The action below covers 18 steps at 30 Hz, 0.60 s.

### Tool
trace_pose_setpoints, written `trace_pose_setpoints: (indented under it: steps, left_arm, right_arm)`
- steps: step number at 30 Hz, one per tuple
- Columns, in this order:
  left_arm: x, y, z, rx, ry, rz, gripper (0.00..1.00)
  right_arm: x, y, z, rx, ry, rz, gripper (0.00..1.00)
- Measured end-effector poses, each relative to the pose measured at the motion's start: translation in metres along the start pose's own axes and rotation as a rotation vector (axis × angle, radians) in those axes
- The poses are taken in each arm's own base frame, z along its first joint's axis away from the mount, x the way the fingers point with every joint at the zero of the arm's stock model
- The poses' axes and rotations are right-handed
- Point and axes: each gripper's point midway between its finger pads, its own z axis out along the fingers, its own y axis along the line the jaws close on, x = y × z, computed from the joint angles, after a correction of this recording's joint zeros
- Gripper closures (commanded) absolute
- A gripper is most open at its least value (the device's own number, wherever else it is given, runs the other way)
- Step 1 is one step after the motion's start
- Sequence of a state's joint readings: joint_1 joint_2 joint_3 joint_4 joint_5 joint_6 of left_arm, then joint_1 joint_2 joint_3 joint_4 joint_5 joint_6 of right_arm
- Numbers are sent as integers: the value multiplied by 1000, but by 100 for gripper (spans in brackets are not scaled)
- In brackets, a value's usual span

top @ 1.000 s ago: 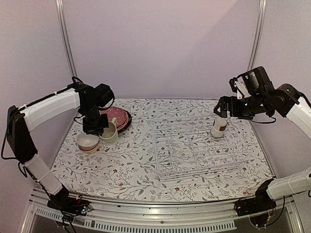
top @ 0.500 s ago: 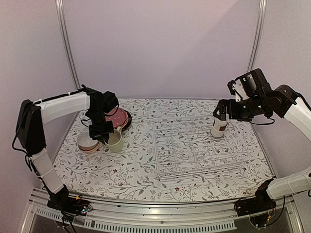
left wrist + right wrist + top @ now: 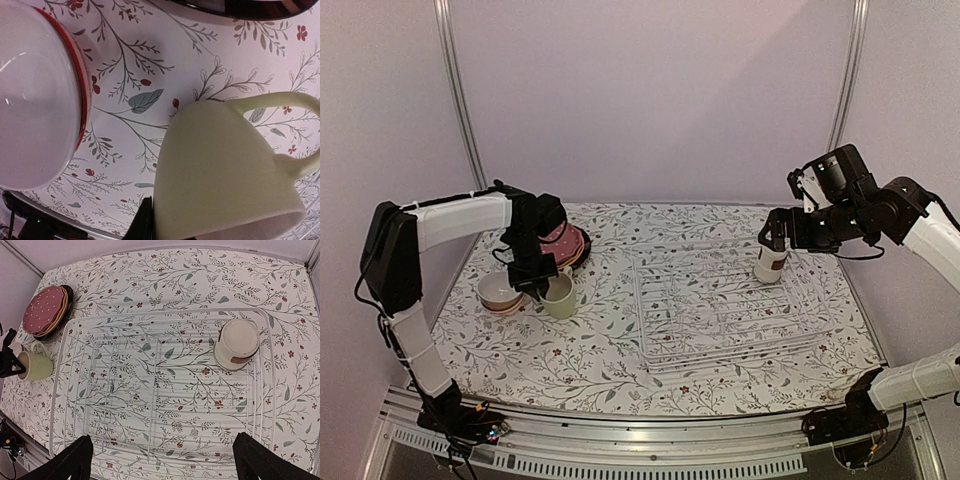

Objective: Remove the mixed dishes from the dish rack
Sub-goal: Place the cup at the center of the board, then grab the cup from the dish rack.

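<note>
Right wrist: right tool [image 3: 163,440] spread wide, empty, hovering over rack [image 3: 60,390]. Grey cup [image 3: 236,342] stands in the rack ahead of the tool, off toward its right finger, axis vertical. Likely reach is forward-right, then down. Right arm is much nearer. Left tool [image 3: 542,283] far off at green cup [image 3: 558,297], grip can't tell.

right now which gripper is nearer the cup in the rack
Right: right gripper hangs open above the small grey-white cup; left gripper is far off, gripping the pale green cup.
</note>
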<state>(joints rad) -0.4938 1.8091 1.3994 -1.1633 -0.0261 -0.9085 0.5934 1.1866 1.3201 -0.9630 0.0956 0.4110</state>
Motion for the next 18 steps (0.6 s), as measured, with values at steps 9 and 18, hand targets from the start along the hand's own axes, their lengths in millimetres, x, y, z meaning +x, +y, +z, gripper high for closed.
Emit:
trace_pose_setpoints:
  steps: [9,18]
  left_arm:
    - [-1,-6,1,42,21,-12,48]
    - [-10,-12,-36,122,-58,7,25]
  right_arm:
    - [0,0,0,-1,1,0,1]
    - [0,-1,2,6,4,-12,1]
